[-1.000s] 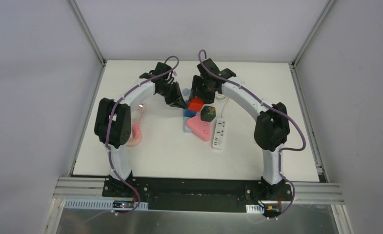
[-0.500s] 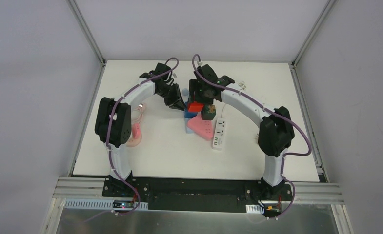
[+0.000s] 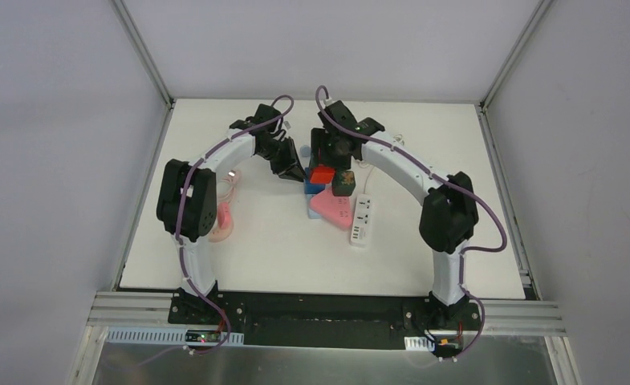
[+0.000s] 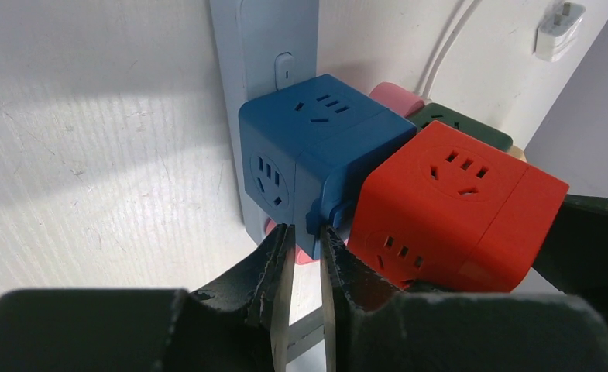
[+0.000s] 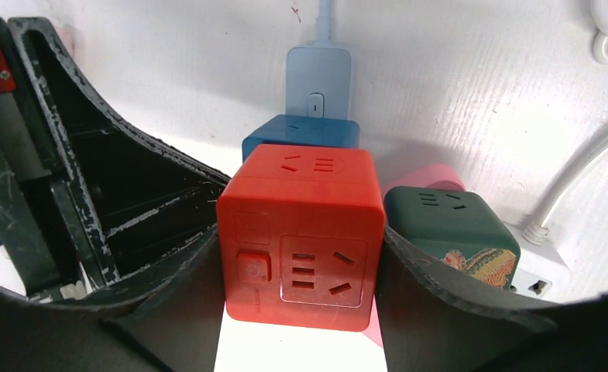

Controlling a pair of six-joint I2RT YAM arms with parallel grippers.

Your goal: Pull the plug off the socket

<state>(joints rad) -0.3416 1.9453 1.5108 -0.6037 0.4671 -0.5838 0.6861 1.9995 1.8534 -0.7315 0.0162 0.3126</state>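
Observation:
A red cube plug (image 3: 322, 174) sits against a blue cube socket (image 3: 310, 187) at the table's middle back. The blue cube stands on a light-blue power strip (image 4: 262, 46). My right gripper (image 3: 327, 163) comes from behind. In the right wrist view my right gripper (image 5: 300, 244) has a finger pressed on each side of the red cube (image 5: 300, 232). My left gripper (image 3: 294, 168) is beside them on the left. In the left wrist view my left gripper (image 4: 304, 236) is nearly shut, its tips pinching the lower edge of the blue cube (image 4: 308, 147), with the red cube (image 4: 455, 209) to its right.
A dark green cube (image 3: 343, 184) and a pink socket block (image 3: 331, 210) lie right of the red cube. A white power strip (image 3: 362, 218) with its cable (image 5: 579, 170) lies further right. A pink object (image 3: 223, 220) sits at the left. A white charger (image 4: 558, 31) lies behind.
My right gripper has stayed round the red cube, with its fingers on its sides. My left gripper has stayed at the blue cube.

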